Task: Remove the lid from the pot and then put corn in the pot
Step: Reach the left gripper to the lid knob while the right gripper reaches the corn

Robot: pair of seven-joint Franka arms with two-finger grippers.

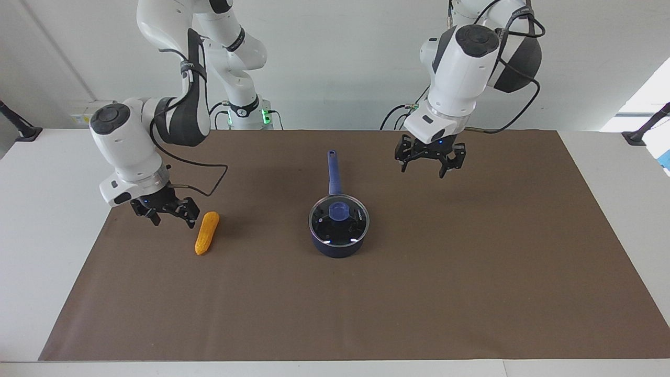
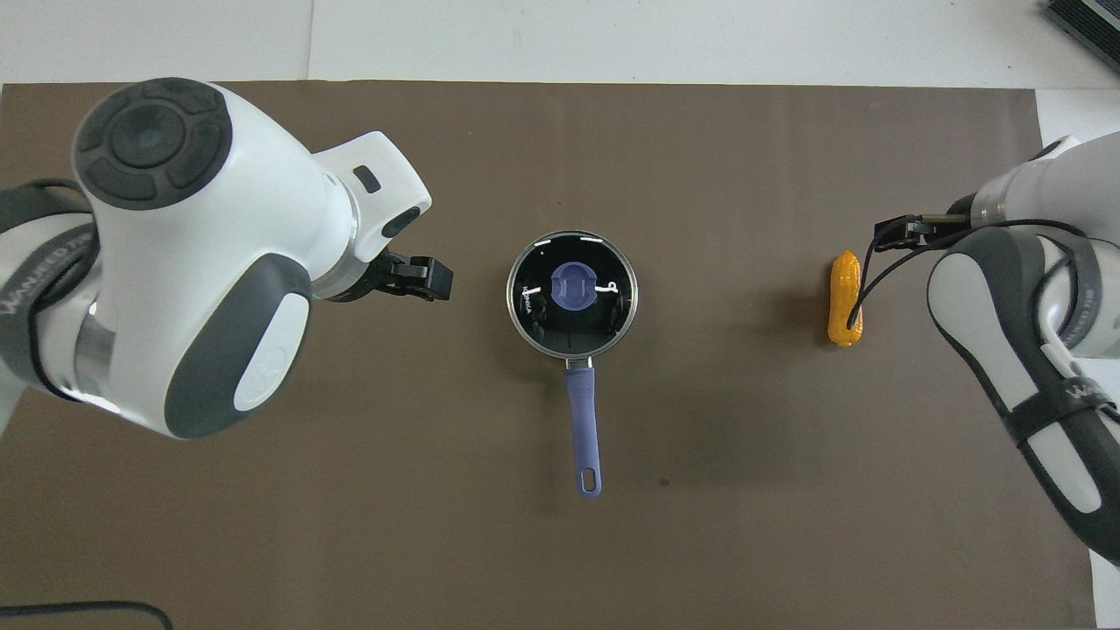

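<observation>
Lid [image 1: 339,212]: seated on pot [image 1: 337,246], below and beside my open left claw [image 1: 430,159], ready for lifting. Corn [image 1: 207,233]: on surface beside my open right claw [image 1: 166,212], awaiting pickup.

Bright even light, soft faint shadows on the mat [image 1: 471,272], white glints on the lid [image 2: 572,294], sharp focus

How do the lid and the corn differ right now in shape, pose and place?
The lid is a round, clear disc with a blue knob; the corn is a long, bumpy yellow cob. The lid sits flat on the pot at mid-table; the corn lies directly on the mat, toward the right arm's end, beside the right gripper. Neither is held.
</observation>
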